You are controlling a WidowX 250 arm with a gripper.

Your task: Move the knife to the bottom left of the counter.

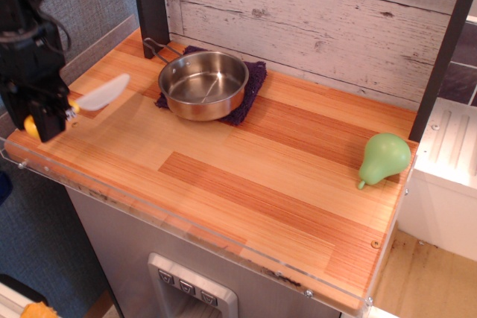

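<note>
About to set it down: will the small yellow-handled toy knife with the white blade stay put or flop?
The yellow-handled toy knife, clamped in the black gripper, looks like stiff plastic: its blade juts out unsupported. Probably light. The chunky rounded handle might rock slightly on the wooden counter.

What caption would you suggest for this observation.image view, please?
Gripper holds the knife over the counter's left end, pan and pear to the right.
</note>
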